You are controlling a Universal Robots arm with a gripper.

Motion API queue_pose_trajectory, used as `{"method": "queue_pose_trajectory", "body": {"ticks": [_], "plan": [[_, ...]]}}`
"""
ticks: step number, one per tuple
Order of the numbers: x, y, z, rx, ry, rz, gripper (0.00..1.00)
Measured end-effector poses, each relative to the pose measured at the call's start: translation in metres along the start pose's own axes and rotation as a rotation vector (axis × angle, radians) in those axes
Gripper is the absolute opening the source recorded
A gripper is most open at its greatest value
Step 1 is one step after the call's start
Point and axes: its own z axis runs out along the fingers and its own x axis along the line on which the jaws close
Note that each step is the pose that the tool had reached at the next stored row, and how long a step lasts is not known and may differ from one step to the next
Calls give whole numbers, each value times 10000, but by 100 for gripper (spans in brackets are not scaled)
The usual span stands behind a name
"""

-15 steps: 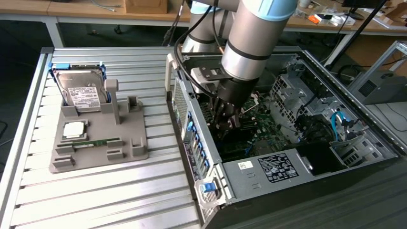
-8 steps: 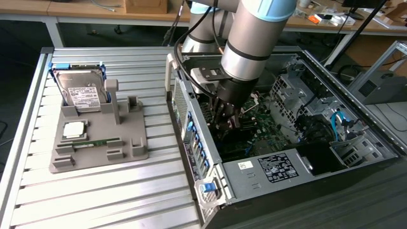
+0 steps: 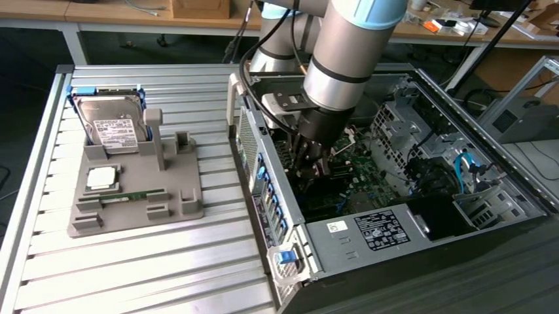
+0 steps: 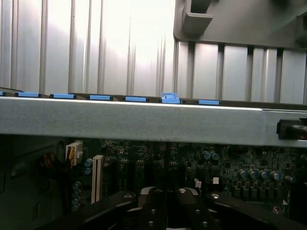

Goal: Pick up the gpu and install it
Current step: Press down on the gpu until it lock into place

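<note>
Gpu: the thin dark card cannot be told apart from the dark claw; whether it sits between the fingertips is unclear.
Claw: black two-finger claw, fingers drawn together and closed, lowered inside the case just above the board.
Arm: silver-grey robot arm slanting down into the case from above.
Case: open grey metal computer case lying on its side at the desk edge on the exterior view's right.
Board: green motherboard on the case floor.
Holder: grey plastic parts holder near the desk edge on the exterior view's left, well apart from the claw.
Holder contents: silver hard drive with white label, square silver processor, narrow green memory stick.
Desk: slatted aluminium desk carrying holder and case.
</note>
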Motion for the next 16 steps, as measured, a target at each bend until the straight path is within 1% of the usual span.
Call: {"method": "queue_pose_trajectory", "body": {"ticks": [1, 2, 3, 4, 7, 11, 14, 16], "plan": [[-1, 0, -15, 10, -15, -5, 11], [0, 1, -51, 12, -16, -7, 11], [2, 4, -87, 0, 2, -7, 11], [2, 4, -100, -2, 1, -7, 11], [3, -12, -102, 0, -33, -8, 11], [8, -92, -107, -48, -52, -18, 11], [11, -155, -109, -80, -55, -26, 11], [13, -181, -111, -95, -54, -37, 11]]}}
